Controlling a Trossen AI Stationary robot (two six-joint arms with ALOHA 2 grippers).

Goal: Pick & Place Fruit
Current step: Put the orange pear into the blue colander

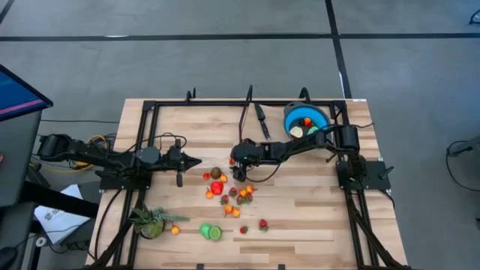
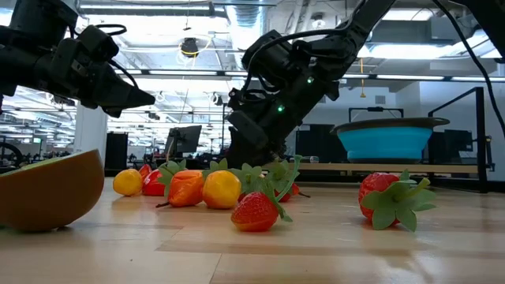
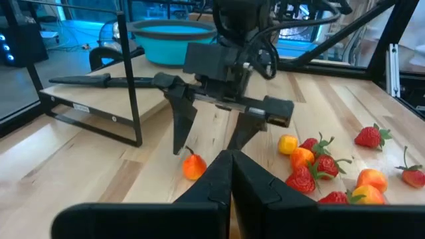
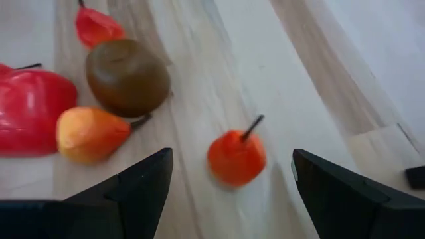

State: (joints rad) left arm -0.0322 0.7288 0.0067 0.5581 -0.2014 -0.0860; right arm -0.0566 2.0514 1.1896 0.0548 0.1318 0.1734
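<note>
Several small toy fruits (image 1: 223,191) lie on the wooden table's middle. My right gripper (image 4: 232,159) is open, low over the table and slanting down. Its fingers stand on either side of a small orange-red fruit with a stem (image 4: 236,158), apart from it. This fruit (image 3: 193,166) rests on the wood beside one finger (image 3: 181,123). A brown fruit (image 4: 126,76), a red one (image 4: 26,113) and an orange-yellow one (image 4: 89,133) lie just beyond. The blue bowl (image 1: 319,114) at the far right holds a few fruits. My left gripper (image 1: 192,161) waits shut, left of the pile.
A black-handled knife (image 1: 260,120) lies at the far middle, left of the bowl. A spiky green plant (image 1: 150,221) sits near the front left corner, with green fruit (image 1: 211,232) to its right. A black frame (image 1: 150,109) borders the table.
</note>
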